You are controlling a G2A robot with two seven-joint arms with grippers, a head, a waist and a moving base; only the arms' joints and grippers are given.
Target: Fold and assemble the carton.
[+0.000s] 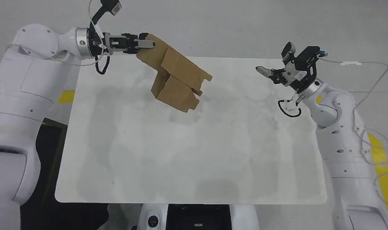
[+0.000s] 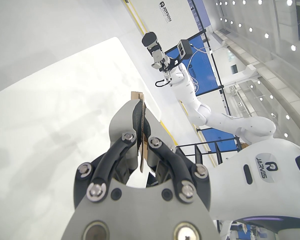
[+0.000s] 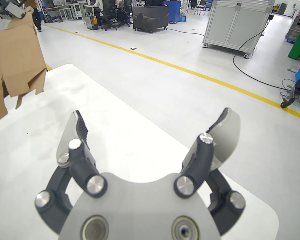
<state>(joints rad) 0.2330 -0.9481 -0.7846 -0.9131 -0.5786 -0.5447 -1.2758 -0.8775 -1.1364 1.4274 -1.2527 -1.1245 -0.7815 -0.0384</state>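
Observation:
A brown cardboard carton, partly unfolded with loose flaps, hangs tilted above the far left part of the white table. My left gripper is shut on the carton's upper edge at the far left corner; in the left wrist view the cardboard edge is pinched between the two pads of my left gripper. My right gripper stands open with nothing in it, near the far right edge of the table. In the right wrist view my right gripper points past the carton, well apart from it.
The table's near and middle parts are bare white surface. A black cable loop hangs by the right wrist over the table's right edge. Beyond the table lies a factory floor with a yellow line.

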